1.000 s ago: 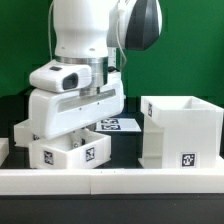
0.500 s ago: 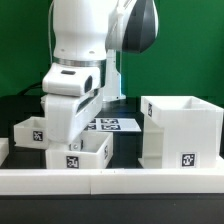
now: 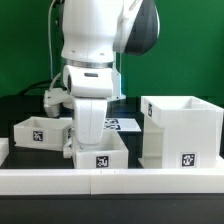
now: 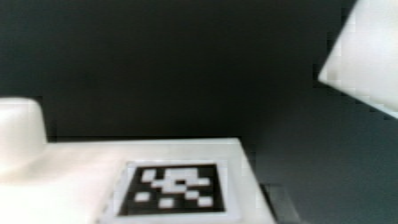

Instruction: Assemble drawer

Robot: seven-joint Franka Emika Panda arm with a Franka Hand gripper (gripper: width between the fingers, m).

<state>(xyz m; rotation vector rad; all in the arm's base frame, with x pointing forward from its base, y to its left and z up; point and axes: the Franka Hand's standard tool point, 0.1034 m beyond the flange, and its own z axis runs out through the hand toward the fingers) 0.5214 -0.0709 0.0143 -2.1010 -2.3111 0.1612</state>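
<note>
A white drawer tray (image 3: 100,152) with a square tag on its front wall stands at the centre front, just behind the border rail. My gripper (image 3: 88,137) reaches down into it from above and appears shut on its wall; the fingertips are hidden by the tray. The wrist view shows this tray's tagged wall (image 4: 178,188) close up, with no fingers in sight. A second tray (image 3: 38,130) stands at the exterior view's left. The tall boxy casing (image 3: 182,130) stands at the right, open at the top; a corner of the second tray shows in the wrist view (image 4: 366,60).
The low white border rail (image 3: 150,180) runs along the front edge. The marker board (image 3: 128,124) lies flat on the black table behind the centre tray. A green wall closes the back. A blurred white shape (image 4: 15,135) sits at the wrist view's edge.
The arm has swung toward the exterior view's right and turned upright. The tray came with it, from beside the left tray to the centre front, closer to the casing.
</note>
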